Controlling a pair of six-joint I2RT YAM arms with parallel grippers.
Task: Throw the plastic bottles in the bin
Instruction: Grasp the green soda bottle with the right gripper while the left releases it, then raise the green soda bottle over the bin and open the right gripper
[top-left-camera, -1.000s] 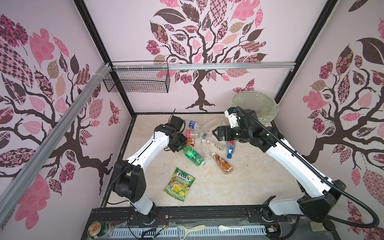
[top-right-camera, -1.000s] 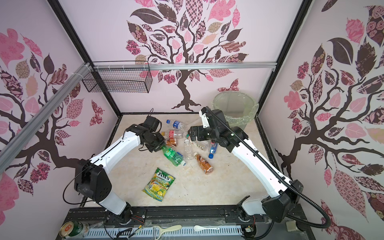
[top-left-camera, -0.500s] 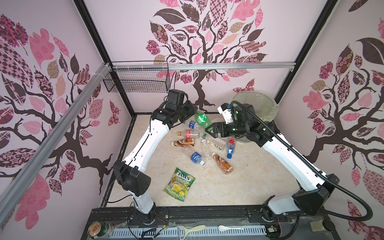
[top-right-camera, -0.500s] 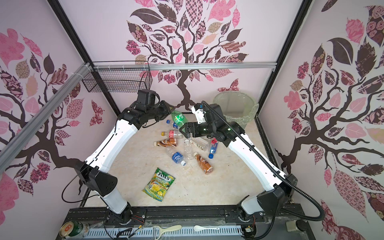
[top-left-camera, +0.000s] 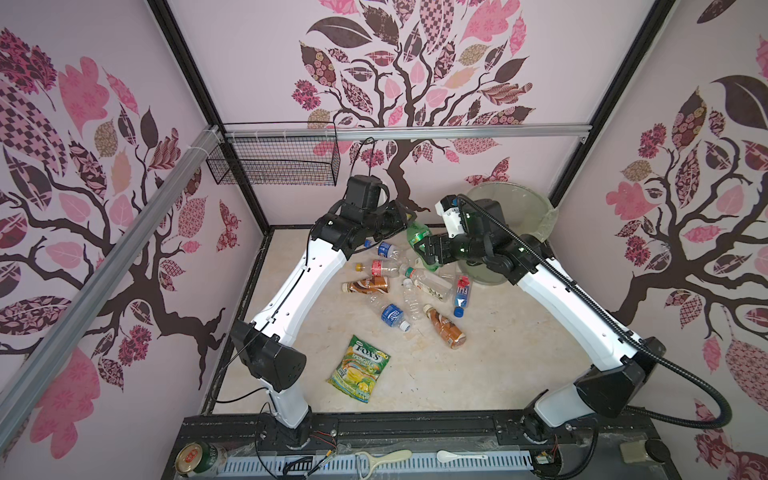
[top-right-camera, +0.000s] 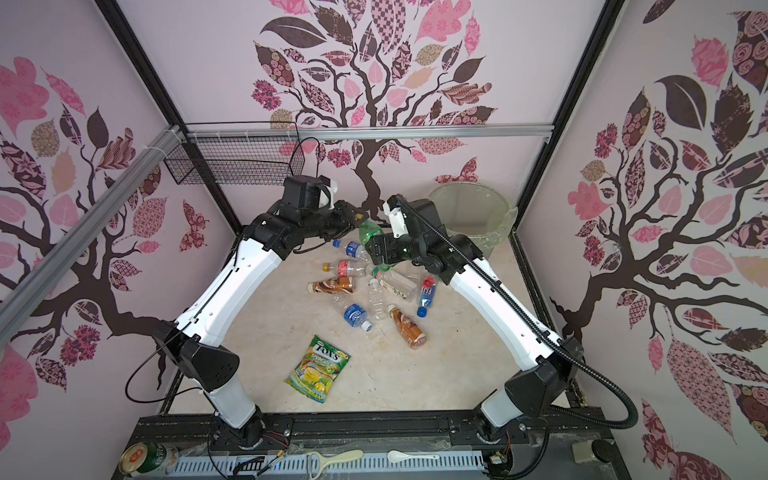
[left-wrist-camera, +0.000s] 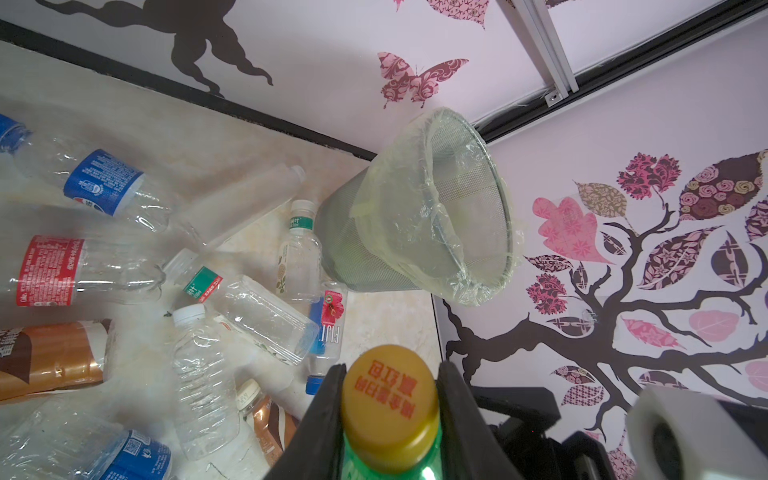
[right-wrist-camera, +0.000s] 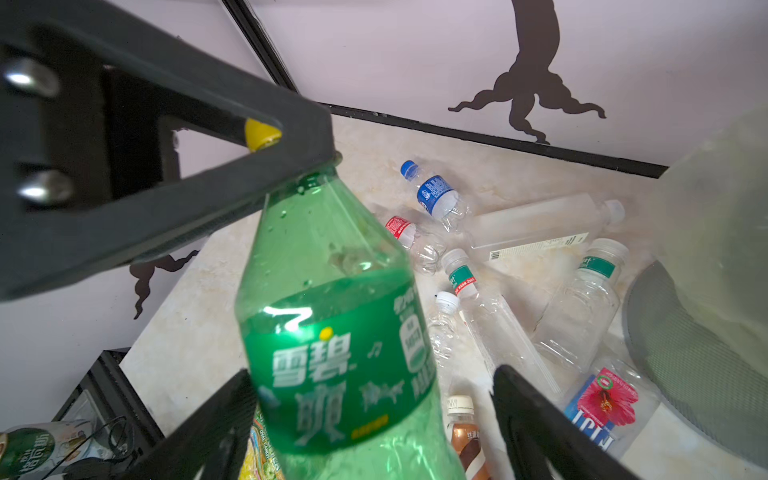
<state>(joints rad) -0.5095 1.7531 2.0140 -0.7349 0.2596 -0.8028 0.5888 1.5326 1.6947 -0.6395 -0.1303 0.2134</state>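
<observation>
Bottle held above the floor: we see the left gripper (left-wrist-camera: 392, 370) clamped tight on the yellow-capped neck of the green bottle (top-left-camera: 417, 235). The right gripper (right-wrist-camera: 372, 376) stands wide, its jaws flanking the labelled body. The bin (top-left-camera: 544, 220) stands at three o'clock of it, and the other bottles (top-left-camera: 432, 286) lie at six o'clock.

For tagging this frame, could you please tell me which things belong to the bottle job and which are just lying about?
Job: green plastic bottle; loose clear and brown plastic bottles; round grey-green lined bin.
Lying about: flat green-yellow candy bag; metal drink can; black wire basket.
</observation>
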